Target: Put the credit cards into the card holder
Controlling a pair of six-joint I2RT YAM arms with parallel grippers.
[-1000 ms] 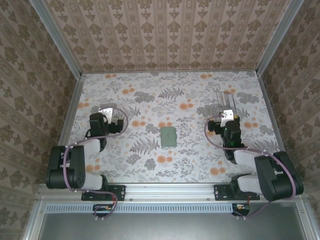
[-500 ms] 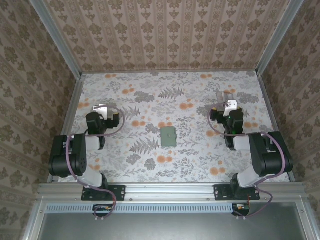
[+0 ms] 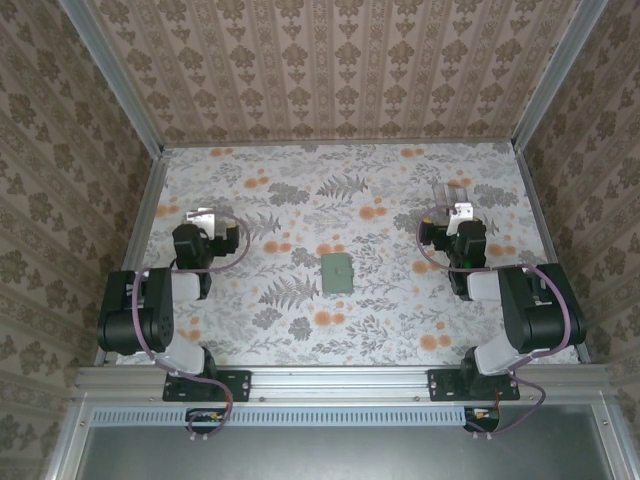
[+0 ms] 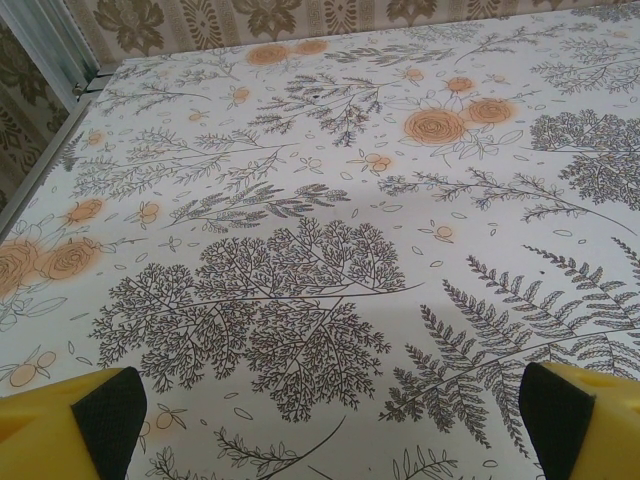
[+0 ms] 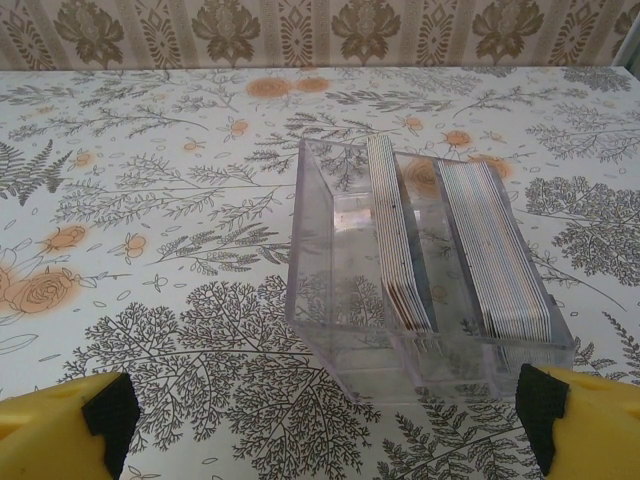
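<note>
Watching from my remote station, I see the card holder (image 3: 337, 273) lying flat and apparently folded shut near the middle of the table (image 3: 300, 170). Both claws are released and carry nothing: the left claw (image 3: 205, 216) hangs well to the holder's left over bare table, its yellow-and-black fingertips (image 4: 110, 410) spread wide, and the right claw (image 3: 460, 212) hangs well to the holder's right, equally wide. Farther right of the holder and beyond it stands a clear plastic box (image 5: 330, 270), in which the credit cards (image 5: 400, 235) are packed on edge in two tight stacks. My worry is the pick. Cards that thin and that closely pressed could come out several at once or slip from the grip, and a light box might tip or skid if the claw catches its wall. The holder, as I judge it, needs opening first. Pushed from one side it could slide on the table, and a card fed askew could jam at a slot's lip.
</note>
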